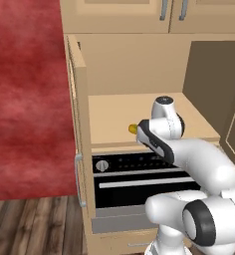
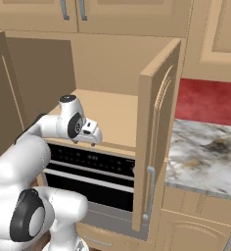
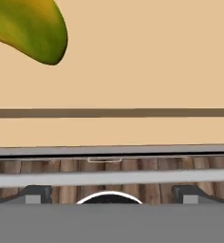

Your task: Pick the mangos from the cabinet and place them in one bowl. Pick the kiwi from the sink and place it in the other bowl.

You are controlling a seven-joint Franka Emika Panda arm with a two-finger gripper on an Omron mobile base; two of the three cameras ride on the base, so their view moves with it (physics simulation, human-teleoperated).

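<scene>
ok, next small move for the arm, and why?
Probably shift the hand toward the mango and centre it between the jaws. The jaws stand open and hold nothing, and the fruit lies on the cabinet shelf, off to the upper left corner of the hand view.

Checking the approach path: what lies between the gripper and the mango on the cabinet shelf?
Nothing: in the hand view, only bare tan shelf lies between the open gripper and the mango.

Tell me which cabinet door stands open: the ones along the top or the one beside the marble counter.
The tall panelled door beside the marble counter is open, swung out edge-on to reveal the tan shelf. The upper doors sit flush and shut.
</scene>
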